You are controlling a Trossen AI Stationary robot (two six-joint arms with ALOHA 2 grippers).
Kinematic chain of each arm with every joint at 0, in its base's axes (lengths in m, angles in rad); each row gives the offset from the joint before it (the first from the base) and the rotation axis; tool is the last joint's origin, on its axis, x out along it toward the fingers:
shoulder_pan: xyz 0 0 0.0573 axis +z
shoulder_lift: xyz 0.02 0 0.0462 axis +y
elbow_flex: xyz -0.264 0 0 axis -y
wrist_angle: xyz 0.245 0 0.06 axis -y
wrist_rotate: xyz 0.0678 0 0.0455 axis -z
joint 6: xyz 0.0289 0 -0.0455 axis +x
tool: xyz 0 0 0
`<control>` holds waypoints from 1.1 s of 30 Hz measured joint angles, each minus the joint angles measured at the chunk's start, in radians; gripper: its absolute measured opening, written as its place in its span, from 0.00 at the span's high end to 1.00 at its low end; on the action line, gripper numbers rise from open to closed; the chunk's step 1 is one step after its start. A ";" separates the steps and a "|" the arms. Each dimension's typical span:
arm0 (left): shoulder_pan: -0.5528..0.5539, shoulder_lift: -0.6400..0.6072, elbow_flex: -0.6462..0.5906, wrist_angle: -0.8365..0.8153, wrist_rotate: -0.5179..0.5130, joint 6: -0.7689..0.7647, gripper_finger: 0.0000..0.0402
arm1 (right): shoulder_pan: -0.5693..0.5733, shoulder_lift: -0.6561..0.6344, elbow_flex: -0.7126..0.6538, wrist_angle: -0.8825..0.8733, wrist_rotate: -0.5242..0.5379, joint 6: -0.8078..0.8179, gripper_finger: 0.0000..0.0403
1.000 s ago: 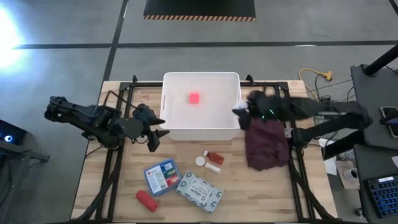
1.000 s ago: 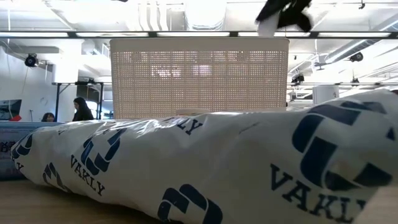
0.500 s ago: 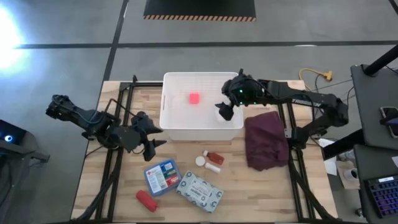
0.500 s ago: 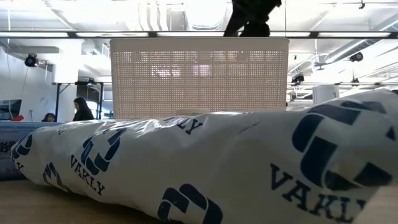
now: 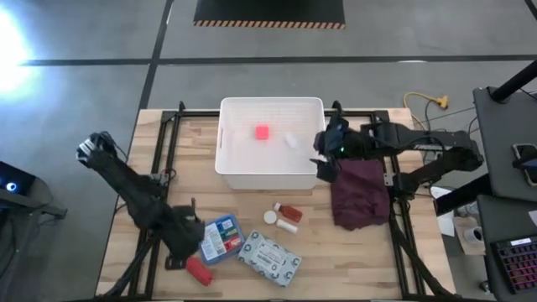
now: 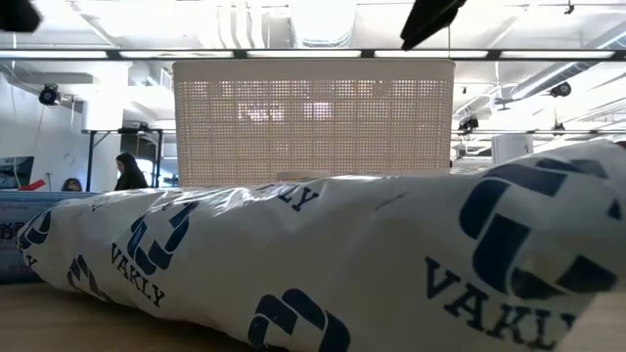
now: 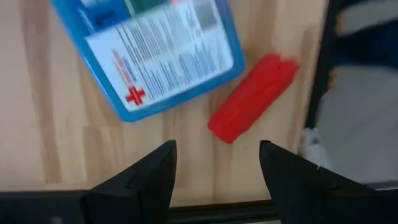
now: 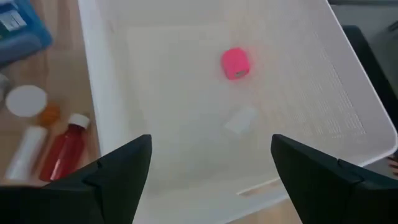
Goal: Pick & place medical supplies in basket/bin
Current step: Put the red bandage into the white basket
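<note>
The white bin [image 5: 226,164] stands at the table's far middle and holds a pink tape roll [image 8: 235,63] and a small white piece [image 8: 240,120] on its floor. My right gripper [image 5: 323,158] hangs open over the bin's right rim [image 8: 211,146]. My left gripper [image 5: 186,250] is open, pointing down, well above the red item [image 7: 254,96] and the blue first-aid box [image 7: 152,56], both flat on the table. The patterned packet [image 5: 268,257] lies beside the box and fills the low view [image 6: 313,264].
A red bottle [image 5: 289,211], a white cap [image 5: 270,217] and a white tube [image 5: 288,226] lie just in front of the bin. The maroon cloth [image 5: 359,193] lies to the right of them, under the right arm. Black frame rails [image 5: 155,210] run along the table's sides.
My right gripper carried a white piece from above the maroon cloth over the bin, let it go, and drew back to the bin's right rim; the piece now lies on the bin floor. My left gripper swung from the bin's left near corner toward the near edge, over the red item.
</note>
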 joint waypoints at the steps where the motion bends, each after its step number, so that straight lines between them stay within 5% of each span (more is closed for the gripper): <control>1: -0.020 0.025 0.000 0.006 -0.002 0.000 0.47 | 0.008 0.001 -0.002 0.003 0.007 0.004 0.20; 10: -0.163 0.201 0.005 0.230 -0.063 0.001 0.47 | 0.017 -0.007 -0.046 0.004 0.010 0.038 0.20; 18: -0.171 0.332 -0.009 0.239 -0.081 0.004 0.47 | 0.018 -0.004 -0.058 0.004 0.009 0.044 0.20; 33: -0.176 0.352 -0.133 0.420 -0.044 0.000 0.47 | 0.017 -0.005 -0.058 -0.004 0.008 0.086 0.20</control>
